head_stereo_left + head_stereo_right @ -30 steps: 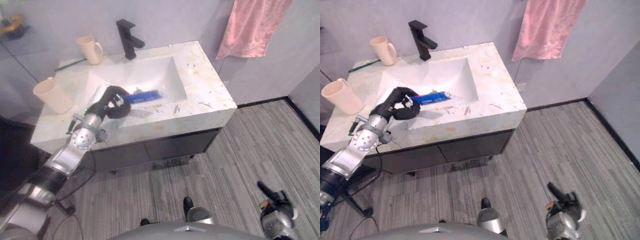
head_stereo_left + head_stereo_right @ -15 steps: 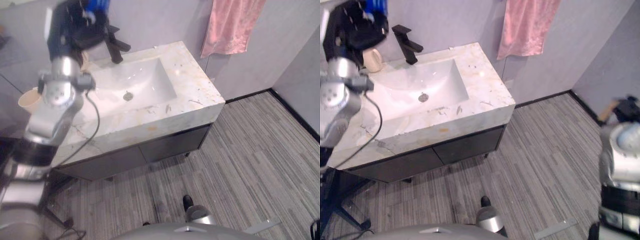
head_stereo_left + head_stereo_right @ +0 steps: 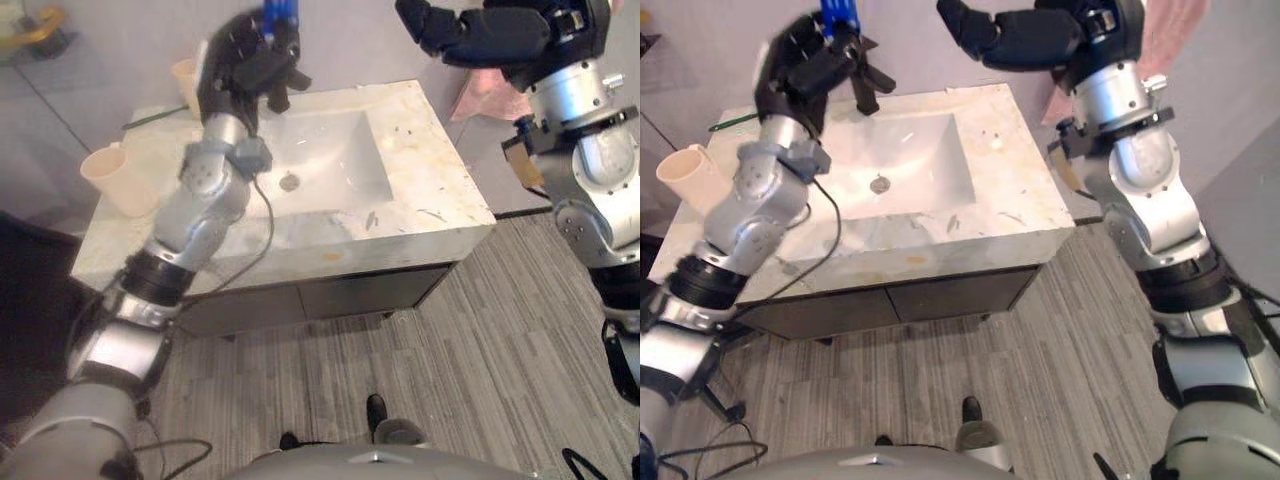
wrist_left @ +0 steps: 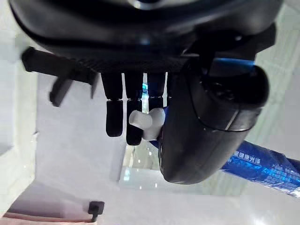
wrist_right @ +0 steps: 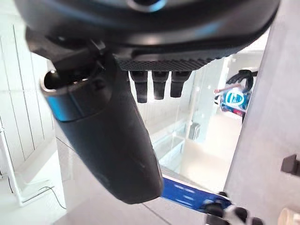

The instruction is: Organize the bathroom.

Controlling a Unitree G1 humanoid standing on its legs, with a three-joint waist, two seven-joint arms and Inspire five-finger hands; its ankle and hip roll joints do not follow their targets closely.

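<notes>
The left hand (image 3: 245,65) is raised above the back edge of the vanity counter (image 3: 420,170), in front of the black faucet (image 3: 865,80), with its fingers curled around a blue toothpaste tube (image 3: 838,14). The tube stands roughly upright in that grasp, and its blue end projects above the hand. In the left wrist view the thumb and fingers (image 4: 133,117) close on the tube (image 4: 262,166), whose white cap (image 4: 145,123) protrudes between them. The right hand (image 3: 1025,38) is raised at the same height, to the right of the left hand and apart from it; its fingers are extended toward the tube and hold nothing. In the right wrist view the fingers (image 5: 159,84) are straight and the tube (image 5: 187,194) lies beyond them without contact. The white sink basin (image 3: 330,165) is set into the counter, with its drain (image 3: 289,182) at the centre. One beige cup (image 3: 112,180) stands on the left side of the counter, and a second beige cup (image 3: 185,75) stands at the back left, partly hidden by the left hand. A green toothbrush (image 3: 155,117) lies on the counter beside the second cup. A pink towel (image 3: 478,95) hangs on the wall behind the right arm.
</notes>
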